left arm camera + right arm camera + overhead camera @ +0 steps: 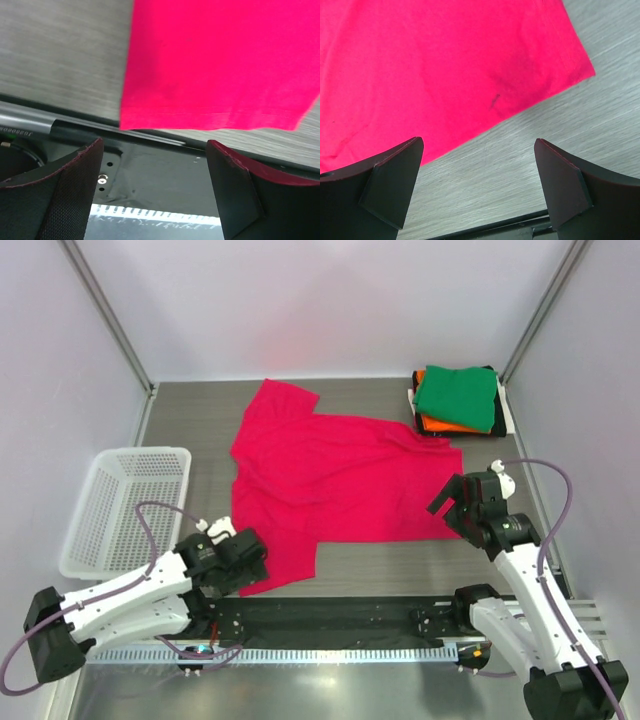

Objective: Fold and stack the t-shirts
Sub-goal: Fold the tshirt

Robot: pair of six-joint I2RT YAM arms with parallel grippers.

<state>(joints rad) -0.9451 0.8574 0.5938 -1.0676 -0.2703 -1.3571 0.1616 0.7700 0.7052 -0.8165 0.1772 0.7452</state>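
Observation:
The pink-red t-shirt [335, 475] lies spread flat across the middle of the table. My left gripper [246, 562] is open and empty, just off the shirt's near-left sleeve; the sleeve's hem [215, 75] shows beyond my left gripper [155, 165]. My right gripper [450, 502] is open and empty at the shirt's near-right corner; that corner [445, 65] shows ahead of my right gripper [479, 170]. A stack of folded shirts [457, 400], green on top with orange, dark and white under it, sits at the back right.
A white mesh basket [125, 508] stands at the left edge. The black mounting rail [340, 620] runs along the near edge, close under the left gripper. Grey side walls close in the table.

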